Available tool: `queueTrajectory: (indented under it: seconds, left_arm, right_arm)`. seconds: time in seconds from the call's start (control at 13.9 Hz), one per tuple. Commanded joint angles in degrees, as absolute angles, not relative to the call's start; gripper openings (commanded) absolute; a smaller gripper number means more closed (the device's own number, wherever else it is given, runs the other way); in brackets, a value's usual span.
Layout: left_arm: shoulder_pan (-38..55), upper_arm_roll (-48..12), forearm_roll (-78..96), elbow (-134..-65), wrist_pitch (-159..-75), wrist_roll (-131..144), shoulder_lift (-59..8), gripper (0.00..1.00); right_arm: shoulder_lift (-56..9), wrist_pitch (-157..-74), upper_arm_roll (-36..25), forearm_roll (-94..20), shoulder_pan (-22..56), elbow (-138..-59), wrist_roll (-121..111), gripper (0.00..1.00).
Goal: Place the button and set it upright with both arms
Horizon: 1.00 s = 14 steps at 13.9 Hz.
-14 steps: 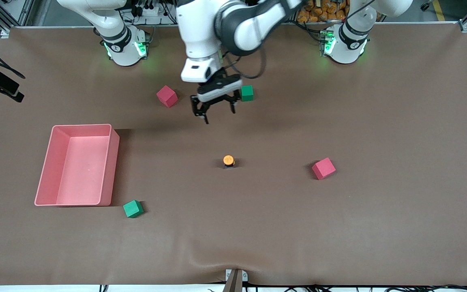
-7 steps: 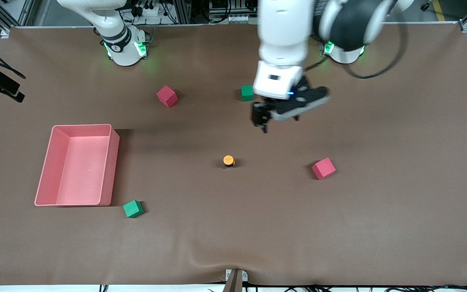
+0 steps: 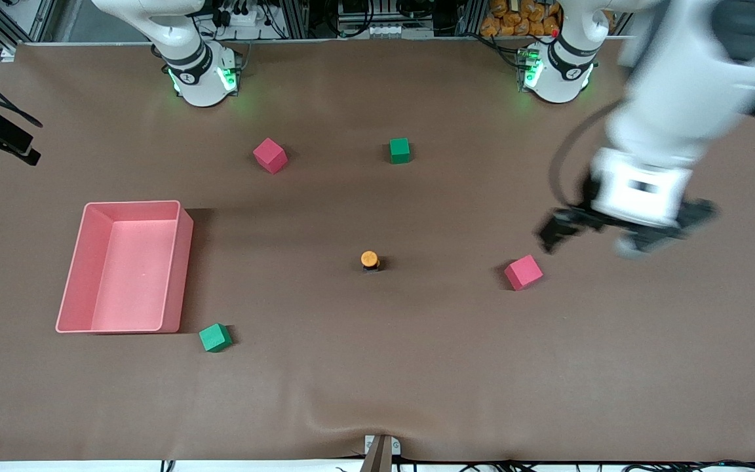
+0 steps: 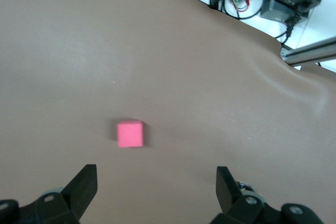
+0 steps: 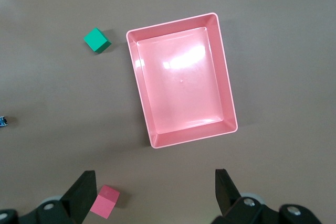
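The button point(image 3: 369, 260) stands upright on the brown surface point(image 3: 377, 367), orange cap up, well apart from both sets of fingers. The left gripper point(image 3: 613, 235) hangs with its fingers point(image 4: 84, 187) wide and empty high above the table. The right gripper point(image 5: 155, 192), fingers point(image 5: 226, 187) wide and empty, hangs over the surface beside the pink tray point(image 5: 181, 80).

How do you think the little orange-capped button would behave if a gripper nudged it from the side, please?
The button stands upright on a narrow black body under a wider orange cap, so it would probably tip rather than slide. Being round, it might then roll across the brown table. It looks small and likely light.
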State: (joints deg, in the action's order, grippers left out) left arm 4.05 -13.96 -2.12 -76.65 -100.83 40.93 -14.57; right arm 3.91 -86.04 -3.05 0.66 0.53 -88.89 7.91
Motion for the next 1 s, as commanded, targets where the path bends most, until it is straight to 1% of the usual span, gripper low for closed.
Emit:
queueTrajectory:
  seconds: [0.0,0.14,0.22,0.57,0.72,0.86,0.93]
  left_arm:
    - [-2.0,-14.7,0.6,-78.1,-95.0,30.3,-11.4,1.00]
    - [-3.8,-14.3,-0.1,-78.4,-89.1,26.1,-9.9,1.00]
    - [-3.9,-14.0,-1.0,-78.6,-87.6,26.0,-9.7,1.00]
    - [-4.3,-13.9,-3.0,-81.0,-86.8,21.5,-5.9,1.00]
    - [-2.4,-9.3,-3.0,-84.5,-87.4,17.2,-2.7,1.00]
    - [-2.3,-7.6,-3.0,-87.1,-87.3,12.9,-0.1,1.00]
    - [-2.3,-6.5,-3.0,-87.2,-87.1,11.4,0.4,1.00]
  right_arm:
    - [4.3,-85.9,-3.5,1.7,1.2,-88.9,7.6,1.00]
    - [4.3,-85.9,-3.5,1.7,1.2,-88.9,7.6,1.00]
    - [4.3,-85.9,-3.5,1.7,1.2,-88.9,7.6,1.00]
    - [4.3,-85.9,-3.5,1.7,1.3,-88.9,7.6,1.00]
    - [4.3,-85.9,-3.5,1.7,1.3,-88.9,7.6,1.00]
    - [4.3,-85.8,-3.5,1.7,1.2,-88.9,7.6,1.00]
    - [4.3,-85.9,-3.5,1.7,1.2,-88.9,7.6,1.00]
